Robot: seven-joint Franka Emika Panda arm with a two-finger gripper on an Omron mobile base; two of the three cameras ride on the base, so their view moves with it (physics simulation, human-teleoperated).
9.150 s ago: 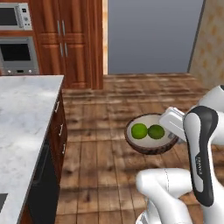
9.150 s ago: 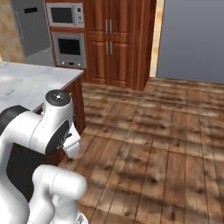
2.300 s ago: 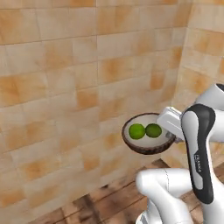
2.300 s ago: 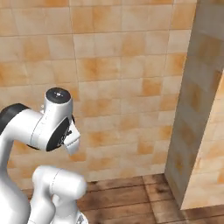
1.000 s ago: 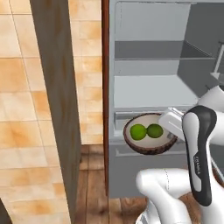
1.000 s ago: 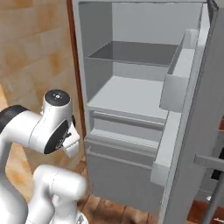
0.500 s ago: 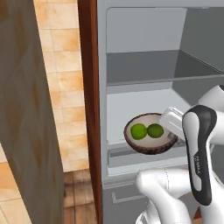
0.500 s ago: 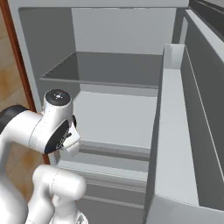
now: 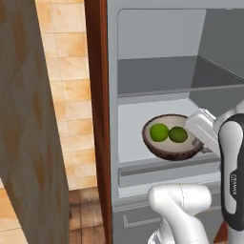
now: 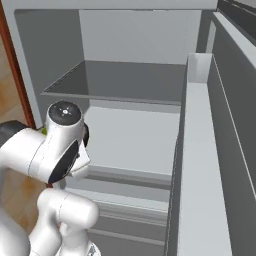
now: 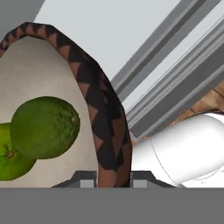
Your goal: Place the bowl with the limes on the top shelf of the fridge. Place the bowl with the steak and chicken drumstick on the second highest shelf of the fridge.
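The bowl with the limes [image 9: 172,148] hangs in the air in front of the open fridge [image 9: 143,38], level with its paler lower shelf [image 9: 131,126]. Two green limes [image 9: 159,132] lie in its pale inside. My gripper [image 9: 195,139] is shut on the bowl's right rim. In the hand view the dark fingertips pinch the patterned rim [image 11: 103,118] beside the limes [image 11: 46,127]. The top shelf [image 9: 190,76], dark grey, lies above the bowl and also shows in the right base view [image 10: 125,80]. The bowl with the steak and chicken drumstick is out of view.
The fridge door with its long grey bin [image 10: 200,160] stands open on the right. A brown wooden panel [image 9: 96,119] borders the fridge's left side, with a tiled wall [image 9: 66,71] beyond. Drawers [image 10: 125,200] sit under the lower shelf.
The whole picture has shifted: the base has swung round to face the fridge, whose inside now looms larger and more central. The bowl stays in my gripper as before.
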